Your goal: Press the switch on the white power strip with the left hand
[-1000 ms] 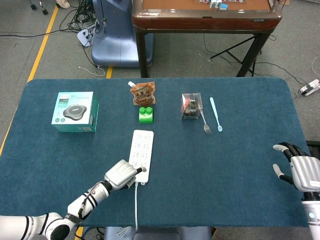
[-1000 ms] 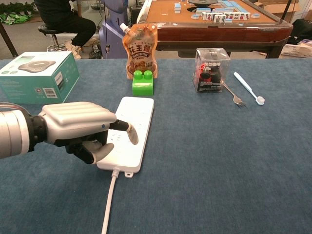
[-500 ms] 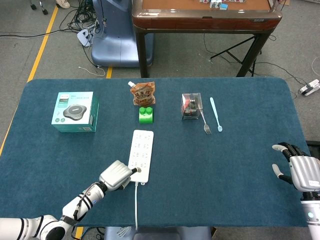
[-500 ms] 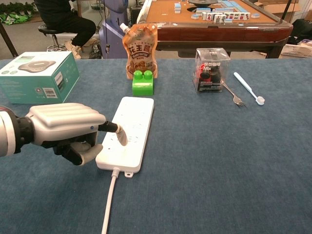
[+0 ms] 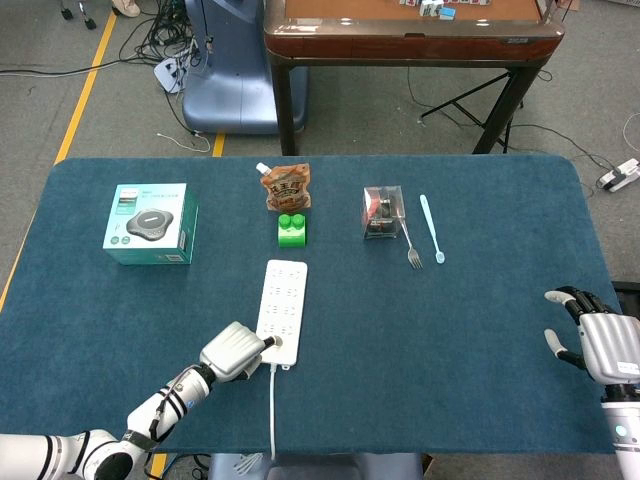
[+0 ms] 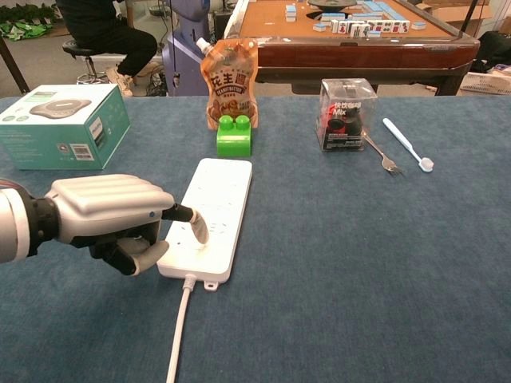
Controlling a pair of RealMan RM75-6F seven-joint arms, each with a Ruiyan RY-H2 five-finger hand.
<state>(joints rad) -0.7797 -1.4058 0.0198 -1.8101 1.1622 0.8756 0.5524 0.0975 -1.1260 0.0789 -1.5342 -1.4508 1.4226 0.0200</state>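
Fingertip contact is what I read at the near end of the white power strip (image 6: 211,220): my left hand (image 6: 108,218) sits at its left edge with the fingers curled in and one pale-tipped finger (image 6: 194,224) stretched out over the strip's near end, its tip on or just above the surface; I cannot tell whether it bears down on the switch. That hand grasps nothing. From the head view, the strip (image 5: 283,298) lies lengthwise on the blue table (image 5: 450,330), about midway between the front and back edges and left of the middle, with its white cable (image 5: 272,410) running off the near end toward me. Just beyond the strip's far end I see a green block (image 6: 234,135), and right behind that stands an orange pouch (image 6: 227,76). A teal box (image 6: 61,125) sits well off to the left. To the right of the block are a clear box (image 6: 346,114) with something dark and red in it, a fork (image 6: 382,159) and a pale blue toothbrush (image 6: 407,144) side by side. My right hand (image 5: 595,338) rests at the table's right edge, fingers spread, holding nothing.
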